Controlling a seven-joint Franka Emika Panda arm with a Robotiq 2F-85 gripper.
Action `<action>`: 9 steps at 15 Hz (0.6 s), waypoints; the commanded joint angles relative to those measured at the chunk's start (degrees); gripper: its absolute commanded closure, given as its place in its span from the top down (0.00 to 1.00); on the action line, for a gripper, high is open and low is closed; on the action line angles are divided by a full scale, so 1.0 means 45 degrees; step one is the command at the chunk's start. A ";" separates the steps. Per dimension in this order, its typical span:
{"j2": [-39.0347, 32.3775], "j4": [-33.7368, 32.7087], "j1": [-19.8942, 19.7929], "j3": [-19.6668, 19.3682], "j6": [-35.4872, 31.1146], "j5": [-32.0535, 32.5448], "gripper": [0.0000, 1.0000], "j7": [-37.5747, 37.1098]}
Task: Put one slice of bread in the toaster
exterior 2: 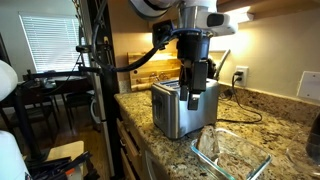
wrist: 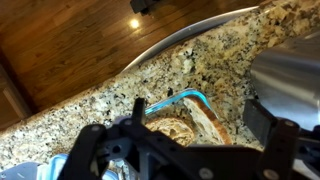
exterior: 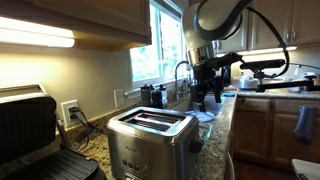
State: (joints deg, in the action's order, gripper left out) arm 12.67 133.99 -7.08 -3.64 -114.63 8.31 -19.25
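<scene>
The stainless-steel toaster [exterior: 150, 135] stands on the granite counter, its two top slots empty; it also shows in an exterior view [exterior 2: 178, 108] and at the right edge of the wrist view [wrist: 292, 78]. Bread slices [wrist: 172, 128] lie in a clear glass container with a blue rim [wrist: 170, 100]; one slice leans on its edge. My gripper [wrist: 200, 112] hangs above the container, beside the toaster, its fingers wide apart and holding nothing. It shows in both exterior views [exterior: 207, 92] [exterior 2: 197, 88].
A black contact grill [exterior: 30, 125] stands open by the wall with a power outlet [exterior: 70, 110]. The glass container [exterior 2: 232, 155] sits near the counter's front edge. A window and a sink faucet [exterior: 180, 72] lie behind the arm. Wooden cabinets [exterior: 262, 125] stand across the aisle.
</scene>
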 commanded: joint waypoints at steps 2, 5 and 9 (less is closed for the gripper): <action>-0.0225 -0.0147 -0.0036 -0.0042 0.0076 -0.0093 1.00 0.0240; -0.0382 -0.0184 -0.0012 -0.0058 0.0136 -0.0133 1.00 0.0423; -0.0558 -0.0222 0.0004 -0.0055 0.0166 -0.0122 1.00 0.0462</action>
State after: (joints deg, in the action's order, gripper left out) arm 10.92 133.96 -7.05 -3.64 -114.62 8.26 -18.19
